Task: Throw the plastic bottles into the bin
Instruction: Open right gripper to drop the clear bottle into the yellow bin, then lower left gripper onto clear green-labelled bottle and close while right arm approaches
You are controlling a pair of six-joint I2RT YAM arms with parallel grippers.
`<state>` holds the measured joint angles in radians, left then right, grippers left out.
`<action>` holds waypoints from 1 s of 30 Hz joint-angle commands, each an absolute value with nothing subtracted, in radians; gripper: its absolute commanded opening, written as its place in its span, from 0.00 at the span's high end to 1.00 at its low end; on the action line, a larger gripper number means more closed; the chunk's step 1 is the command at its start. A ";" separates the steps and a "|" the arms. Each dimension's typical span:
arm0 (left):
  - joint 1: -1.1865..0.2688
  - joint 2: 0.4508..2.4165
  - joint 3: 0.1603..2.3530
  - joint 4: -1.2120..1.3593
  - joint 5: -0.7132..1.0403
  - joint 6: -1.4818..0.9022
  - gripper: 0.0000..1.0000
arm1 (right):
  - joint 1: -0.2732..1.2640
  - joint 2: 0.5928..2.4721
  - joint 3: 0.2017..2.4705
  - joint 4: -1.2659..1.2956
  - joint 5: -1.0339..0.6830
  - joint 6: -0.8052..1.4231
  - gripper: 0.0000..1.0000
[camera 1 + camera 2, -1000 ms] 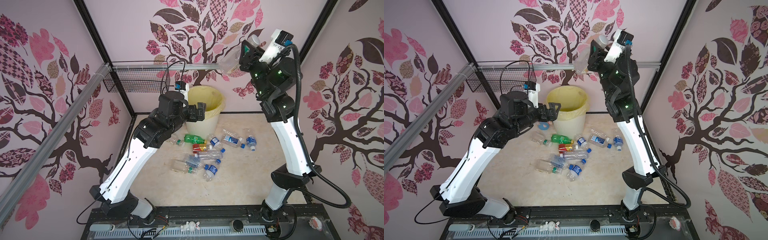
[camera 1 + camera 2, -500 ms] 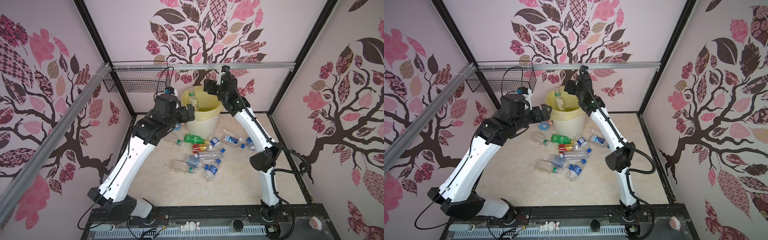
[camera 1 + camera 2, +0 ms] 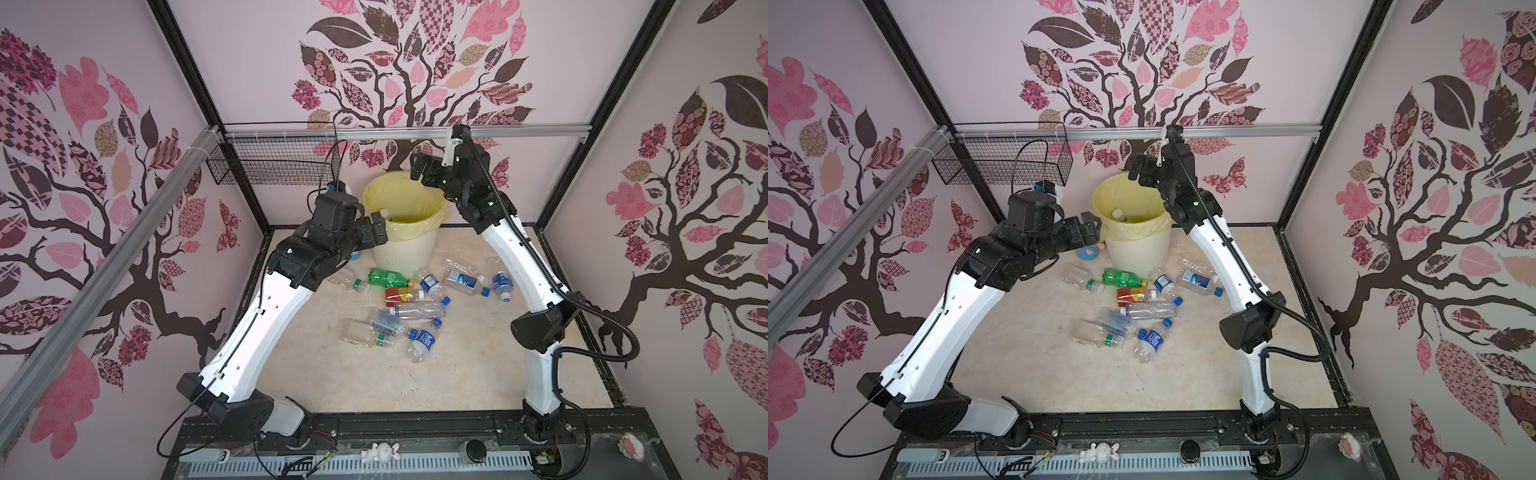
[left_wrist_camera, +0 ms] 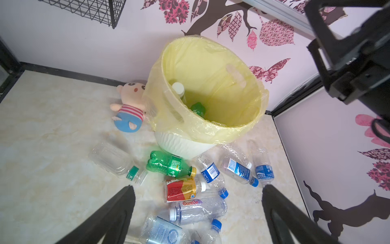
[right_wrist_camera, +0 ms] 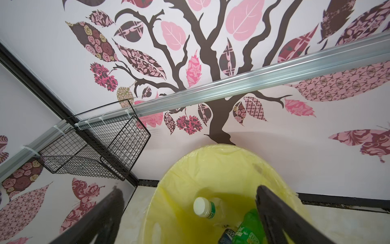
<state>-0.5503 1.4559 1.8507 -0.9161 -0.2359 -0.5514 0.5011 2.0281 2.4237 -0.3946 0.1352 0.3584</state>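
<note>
Left wrist: clear, crumpled bottles (image 4: 198,211), blue-capped

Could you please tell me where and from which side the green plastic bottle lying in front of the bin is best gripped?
Probably its labelled middle, from straight above: the green plastic bottle lies on its side, so jaws can close across its round body. The cream ribbed bin and red-labelled bottle crowd its flanks.

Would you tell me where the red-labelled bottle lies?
Mid-floor in both top views, the red-labelled bottle lies between the green bottle and a clear bottle, near the bin.
</note>
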 commanded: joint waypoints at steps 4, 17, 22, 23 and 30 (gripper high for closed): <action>-0.538 1.489 1.827 -0.972 -0.284 -0.600 0.03 | 0.502 1.875 2.288 -0.439 0.098 0.380 0.00; -0.474 1.489 1.714 -0.960 -0.226 -0.714 0.03 | 0.515 1.724 2.063 -0.519 0.054 0.400 0.00; -0.348 1.493 1.629 -0.936 -0.092 -0.829 0.03 | 0.556 1.643 1.920 -0.510 0.061 0.376 0.00; -0.328 1.494 1.615 -0.931 -0.078 -0.842 0.03 | 0.565 1.624 1.887 -0.502 0.060 0.374 0.00; -0.245 1.532 1.549 -0.930 -0.072 -0.936 0.03 | 0.645 1.554 1.741 -0.509 0.074 0.341 0.00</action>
